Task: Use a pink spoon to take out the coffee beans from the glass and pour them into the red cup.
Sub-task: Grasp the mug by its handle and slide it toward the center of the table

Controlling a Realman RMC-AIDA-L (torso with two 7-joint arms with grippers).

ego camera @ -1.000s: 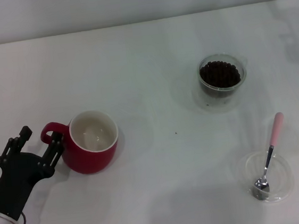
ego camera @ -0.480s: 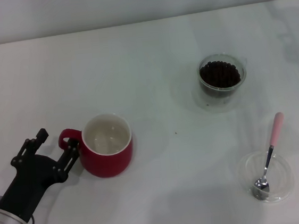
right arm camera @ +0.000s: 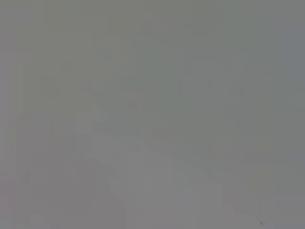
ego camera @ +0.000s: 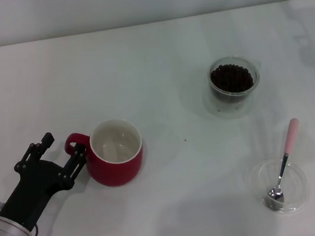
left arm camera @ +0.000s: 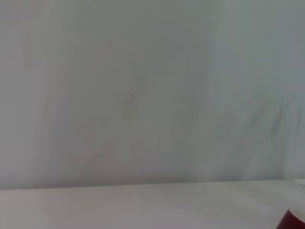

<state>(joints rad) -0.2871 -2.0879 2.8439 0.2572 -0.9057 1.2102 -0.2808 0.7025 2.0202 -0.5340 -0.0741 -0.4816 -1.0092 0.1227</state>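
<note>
The red cup [ego camera: 118, 166] stands upright at the front left of the table, its white inside bare, its loop handle turned toward my left gripper [ego camera: 63, 146]. The handle sits between the two black fingers, which are open. A sliver of the red cup [left arm camera: 291, 222] shows in the left wrist view. The glass [ego camera: 234, 80], heaped with coffee beans [ego camera: 231, 78], stands at the far right. The pink spoon [ego camera: 287, 148] rests with its metal bowl in a shallow clear dish [ego camera: 300, 185] at the front right. My right gripper is out of view.
The white table [ego camera: 186, 177] runs back to a pale wall. A small dark speck [ego camera: 185, 140] lies on the table between the cup and the glass. The right wrist view is a blank grey.
My left gripper has slid to the right and slightly nearer, and the red cup has moved along with it. The glass, spoon and dish have stayed where they were.
</note>
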